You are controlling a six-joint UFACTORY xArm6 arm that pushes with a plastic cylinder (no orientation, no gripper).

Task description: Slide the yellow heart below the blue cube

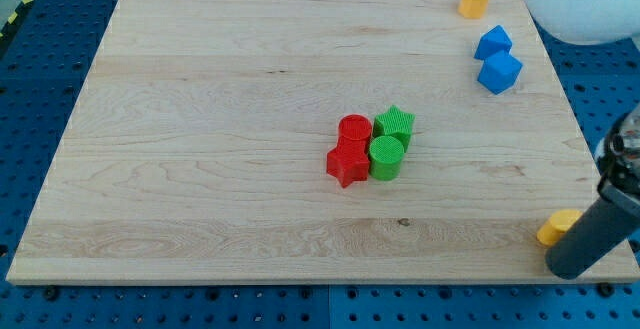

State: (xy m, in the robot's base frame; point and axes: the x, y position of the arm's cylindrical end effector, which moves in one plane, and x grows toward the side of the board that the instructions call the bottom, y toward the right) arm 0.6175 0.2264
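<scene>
A blue cube (499,72) sits near the board's right edge, with a second blue block (493,42) touching it just above. One yellow block (558,227) lies at the board's lower right edge, partly hidden by my rod, so its shape is unclear. Another yellow block (473,0), with a faceted outline, sits at the top right corner. My tip (571,269) rests at the board's lower right corner, right against the lower yellow block on its right and bottom side, far below the blue cube.
In the board's middle is a tight cluster: a red cylinder (354,129), a red star (347,163), a green star (395,124) and a green cylinder (386,157). A white rounded object (585,4) overhangs the top right corner.
</scene>
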